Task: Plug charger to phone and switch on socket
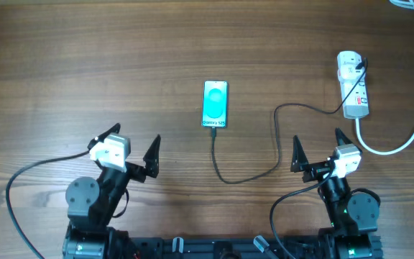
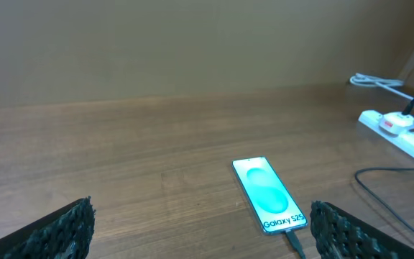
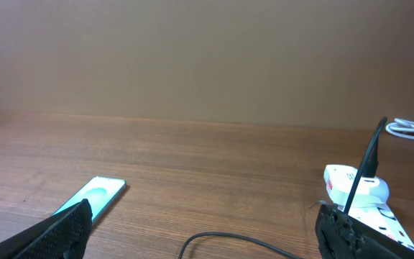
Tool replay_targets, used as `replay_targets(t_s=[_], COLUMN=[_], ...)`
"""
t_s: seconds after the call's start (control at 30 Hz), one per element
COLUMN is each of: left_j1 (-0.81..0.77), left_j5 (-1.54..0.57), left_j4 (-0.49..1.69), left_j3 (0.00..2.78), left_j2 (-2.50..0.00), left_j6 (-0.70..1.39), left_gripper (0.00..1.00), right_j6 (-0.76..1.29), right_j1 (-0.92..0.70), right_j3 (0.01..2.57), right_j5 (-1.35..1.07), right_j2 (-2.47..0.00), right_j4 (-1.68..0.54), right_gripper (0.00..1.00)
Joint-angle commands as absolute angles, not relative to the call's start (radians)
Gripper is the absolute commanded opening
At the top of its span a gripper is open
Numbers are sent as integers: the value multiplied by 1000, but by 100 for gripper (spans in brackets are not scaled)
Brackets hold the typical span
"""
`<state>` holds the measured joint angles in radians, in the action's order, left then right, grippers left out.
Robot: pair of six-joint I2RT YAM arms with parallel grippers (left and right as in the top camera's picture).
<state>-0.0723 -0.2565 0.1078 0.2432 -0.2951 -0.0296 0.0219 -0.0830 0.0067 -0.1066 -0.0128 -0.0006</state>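
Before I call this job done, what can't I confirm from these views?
1. Socket switch, on or off: overhead, too small; right wrist, partly behind a finger of the right tool.
2. Charger plug, fully seated in the phone or not: overhead, too small; left wrist, tiny at the bottom edge.
3. White cord, far end: overhead, cut off at the top right edge.

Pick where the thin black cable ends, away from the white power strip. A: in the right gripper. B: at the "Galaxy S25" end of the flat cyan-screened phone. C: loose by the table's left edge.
B: in the overhead view the thin black cable runs into the lettered end of the flat cyan-screened phone.
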Motion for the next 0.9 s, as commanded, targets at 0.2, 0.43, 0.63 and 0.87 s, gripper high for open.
replay_targets(t_s=[0.2,0.43,0.63,0.87], left_j1=[-62,-39,-14,-14], left_j5=[-204,-177,-182,-128], left_j4=[99,83,-13,67], left_j3=[144,101,5,6], left_j2=[-138,-33,-3,-3], left_j6=[-44,10,48,61], left_gripper=[100,100,100,100], right_j6=[29,29,30,29], right_j1=[-88,-88,-88,-88], right_j3=[5,5,5,5], right_j5=[-93,-93,-93,-93], right_j2=[-4,-4,-4,-4], right_j4=[3,3,3,3], right_gripper=[100,100,100,100])
